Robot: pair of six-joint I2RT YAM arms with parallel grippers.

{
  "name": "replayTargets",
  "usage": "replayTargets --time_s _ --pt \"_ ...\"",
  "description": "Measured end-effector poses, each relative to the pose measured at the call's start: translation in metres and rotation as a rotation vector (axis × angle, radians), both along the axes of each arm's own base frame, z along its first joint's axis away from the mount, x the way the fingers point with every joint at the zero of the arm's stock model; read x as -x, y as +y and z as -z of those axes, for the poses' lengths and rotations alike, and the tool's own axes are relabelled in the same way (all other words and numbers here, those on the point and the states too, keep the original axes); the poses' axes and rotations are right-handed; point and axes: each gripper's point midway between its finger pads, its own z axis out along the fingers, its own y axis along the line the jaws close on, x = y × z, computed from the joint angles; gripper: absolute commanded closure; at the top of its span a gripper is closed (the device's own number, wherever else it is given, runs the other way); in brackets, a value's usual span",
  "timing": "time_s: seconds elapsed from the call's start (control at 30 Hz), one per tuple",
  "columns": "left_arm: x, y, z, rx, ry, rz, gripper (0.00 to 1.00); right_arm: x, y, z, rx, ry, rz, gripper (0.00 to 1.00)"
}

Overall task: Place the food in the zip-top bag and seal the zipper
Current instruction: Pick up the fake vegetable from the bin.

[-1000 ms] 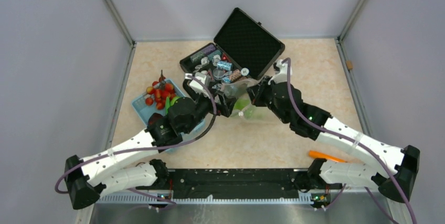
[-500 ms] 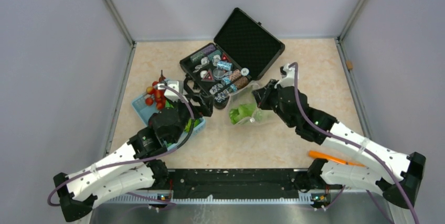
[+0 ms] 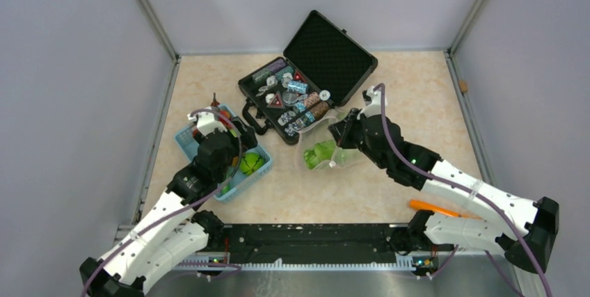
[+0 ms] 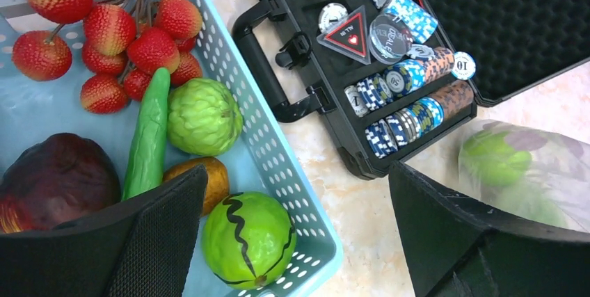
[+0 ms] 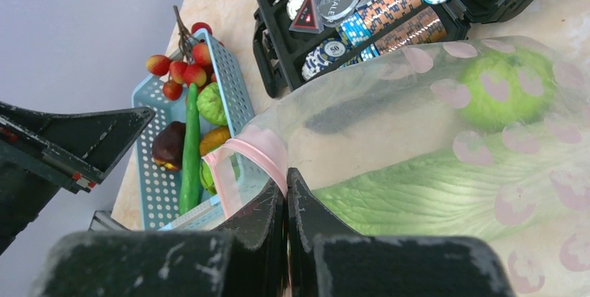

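The zip-top bag [image 3: 325,152] lies mid-table, with a leafy green vegetable [image 5: 445,193] and a green apple [image 5: 508,88] inside. My right gripper [image 5: 286,179] is shut on the pink zipper [image 5: 257,147] at the bag's mouth and holds it up; it also shows in the top view [image 3: 341,133]. My left gripper [image 4: 296,172] is open and empty above the light blue basket [image 4: 299,203]. In the basket are a green ball with a black wavy line [image 4: 247,238], a bumpy green ball [image 4: 204,116], a cucumber [image 4: 147,140], a dark purple piece [image 4: 56,179], an orange-brown piece [image 4: 212,179] and red fruits [image 4: 125,33].
An open black case [image 3: 306,81] of chips and trinkets stands just behind the bag and to the right of the basket. An orange tool [image 3: 435,207] lies at the near right by the right arm's base. Grey walls close in the table on three sides.
My left gripper has drawn back from the bag's mouth to the left and now hangs over the basket. My right gripper has kept its hold on the bag.
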Motion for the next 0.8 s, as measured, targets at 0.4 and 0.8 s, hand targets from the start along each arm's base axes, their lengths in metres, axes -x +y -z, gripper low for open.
replayTargets --time_s 0.4,0.8 --pt "-0.009 0.028 0.045 -0.042 0.176 -0.095 0.01 0.002 0.002 0.0 -0.002 0.003 -0.013 1.0" --pt "-0.044 0.065 0.08 -0.083 0.31 -0.187 0.08 0.005 0.009 0.004 -0.001 0.017 -0.052 1.0"
